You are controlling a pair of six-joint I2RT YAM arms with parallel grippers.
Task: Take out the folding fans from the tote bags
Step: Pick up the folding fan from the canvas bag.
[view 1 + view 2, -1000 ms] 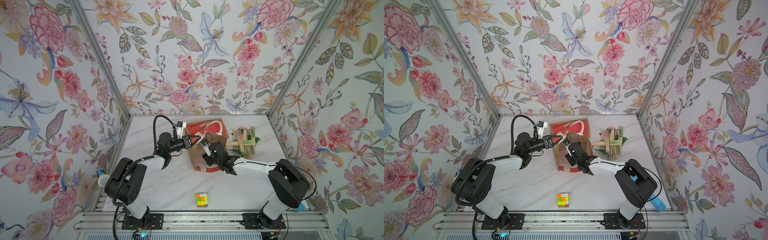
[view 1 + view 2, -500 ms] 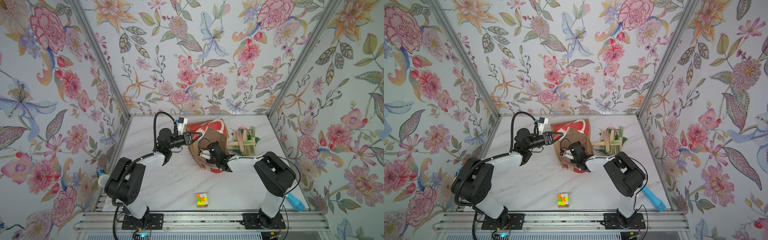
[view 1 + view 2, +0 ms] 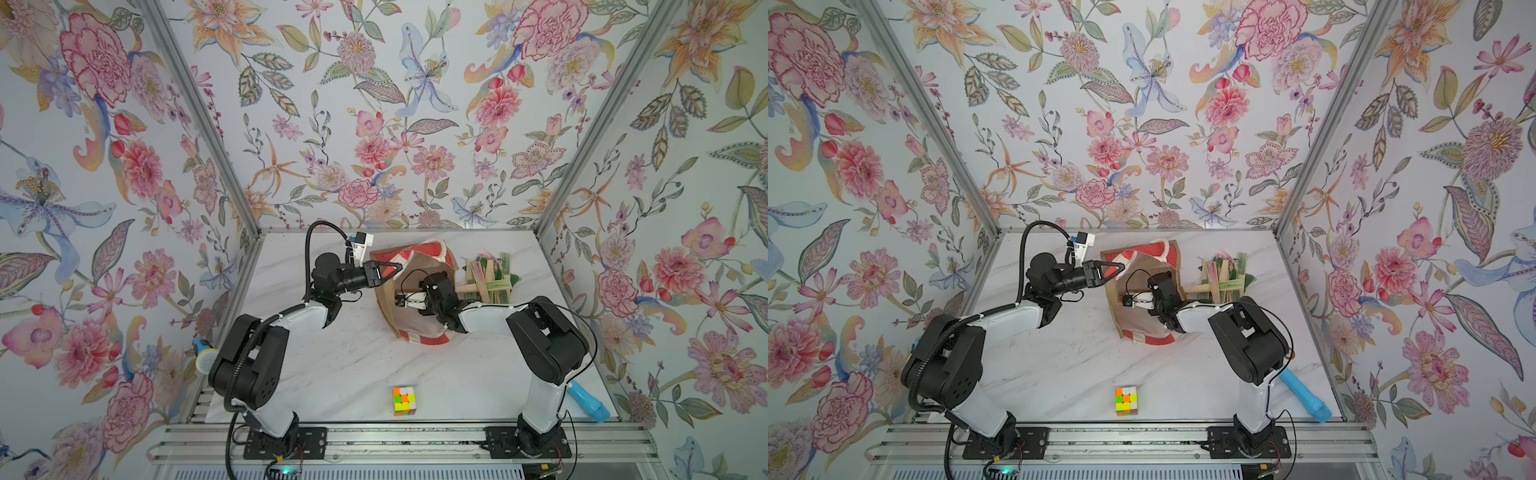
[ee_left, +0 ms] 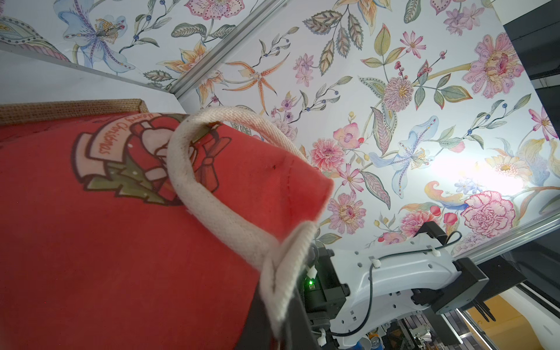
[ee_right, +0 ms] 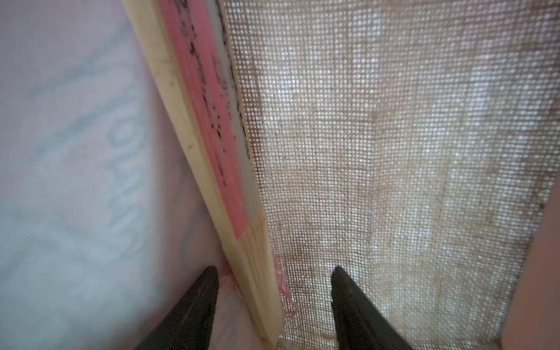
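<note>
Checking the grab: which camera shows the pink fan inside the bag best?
The right wrist view: the pink fan lies between the open right tool's tips. Both top views and the left wrist view show only the bag hiding it.

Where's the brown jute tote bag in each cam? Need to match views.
In a top view: brown jute tote bag with red panels, rear centre, between the arms.
In a top view: same.
Left wrist: red printed panel, close up, fills much of the frame.
Right wrist: from inside, woven jute wall beside a pink folding fan.
Shared landmark: white right arm entering the bag (right wrist: only the right gripper).
</note>
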